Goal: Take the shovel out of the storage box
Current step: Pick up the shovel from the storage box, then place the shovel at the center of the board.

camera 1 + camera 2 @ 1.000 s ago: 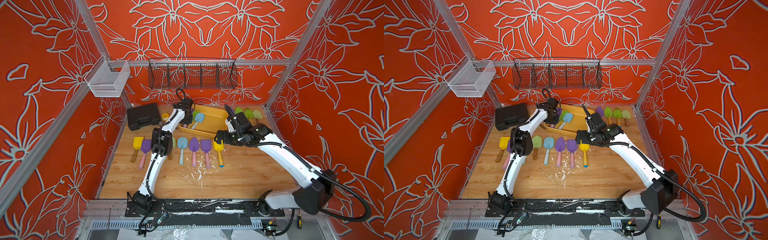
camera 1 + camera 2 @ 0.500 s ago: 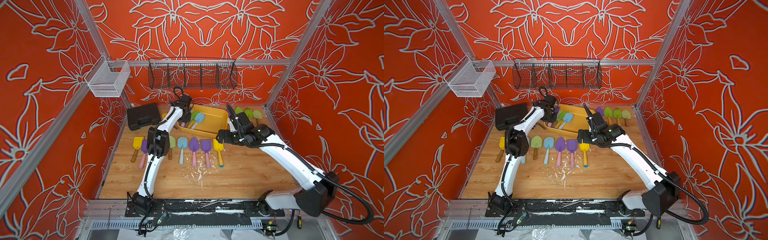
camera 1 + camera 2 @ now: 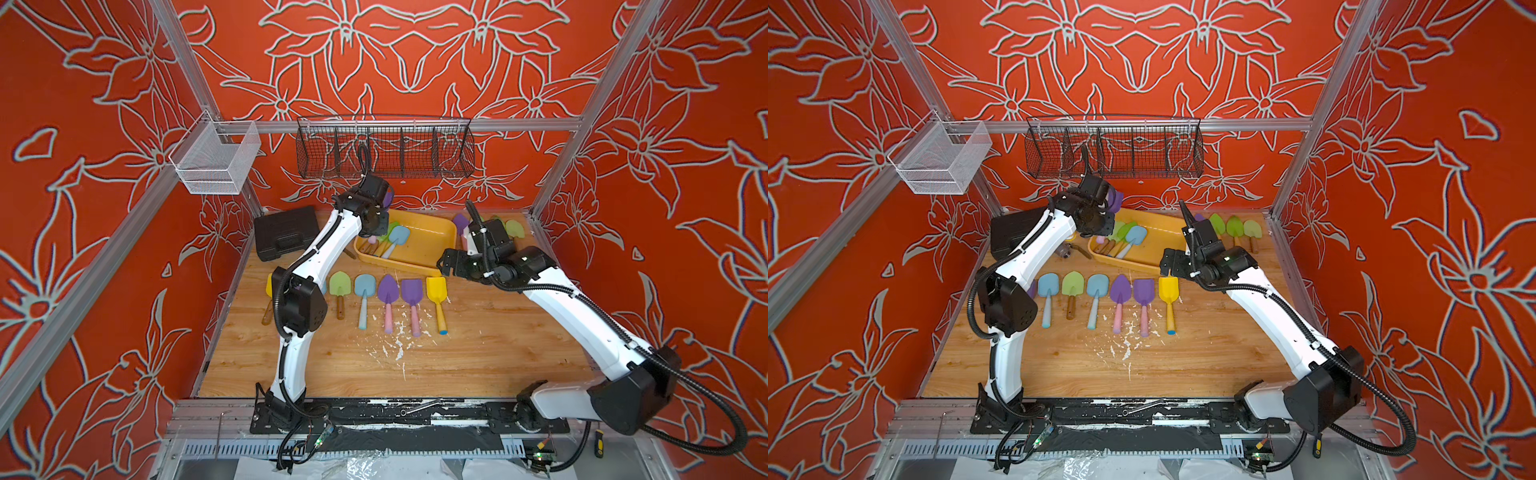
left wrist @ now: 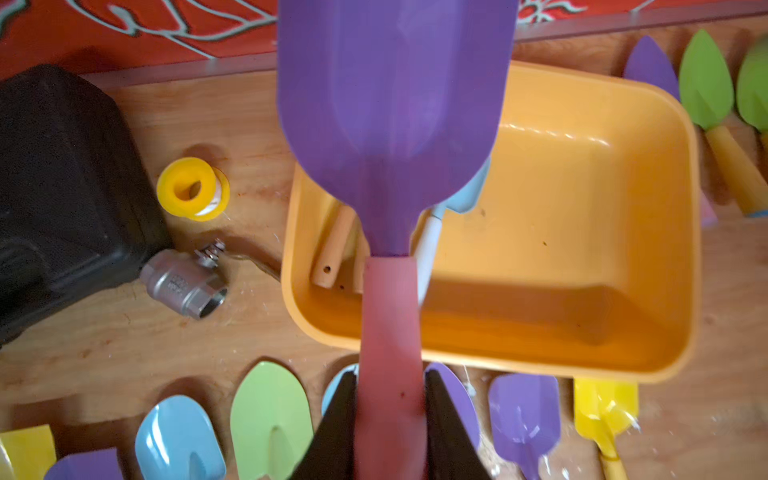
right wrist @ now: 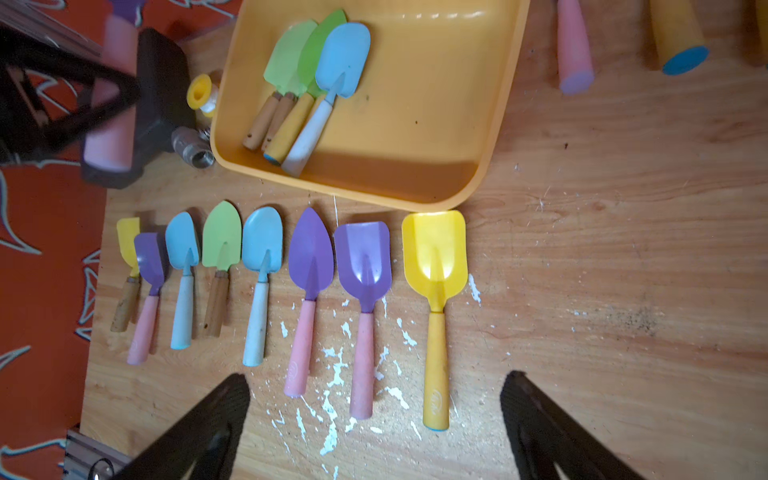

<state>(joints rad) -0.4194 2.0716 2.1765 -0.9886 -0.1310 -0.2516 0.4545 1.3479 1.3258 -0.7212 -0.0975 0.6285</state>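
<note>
The yellow-orange storage box (image 3: 430, 245) (image 3: 1160, 245) (image 4: 561, 249) (image 5: 436, 104) stands at the back of the wooden table. My left gripper (image 4: 390, 376) (image 3: 376, 208) (image 3: 1100, 208) is shut on the pink handle of a purple shovel (image 4: 395, 104) (image 3: 388, 197) (image 3: 1116, 201). It holds the shovel in the air above the box's left end. Several shovels lie in the box, among them a blue one (image 5: 343, 58) and a green one (image 5: 291, 54). My right gripper (image 5: 376, 380) (image 3: 449, 262) (image 3: 1169, 262) hangs open and empty by the box's front right corner.
A row of shovels (image 3: 388, 291) lies on the table in front of the box, ending in a yellow one (image 5: 434, 253). A black case (image 3: 286, 232), a yellow tape roll (image 4: 193, 189) and a metal valve (image 4: 183, 282) sit left of the box. More shovels (image 3: 513, 228) lie to the right of it.
The left gripper has risen a little with the purple shovel over the box's left end. The right arm has drifted slightly to the right and back.
</note>
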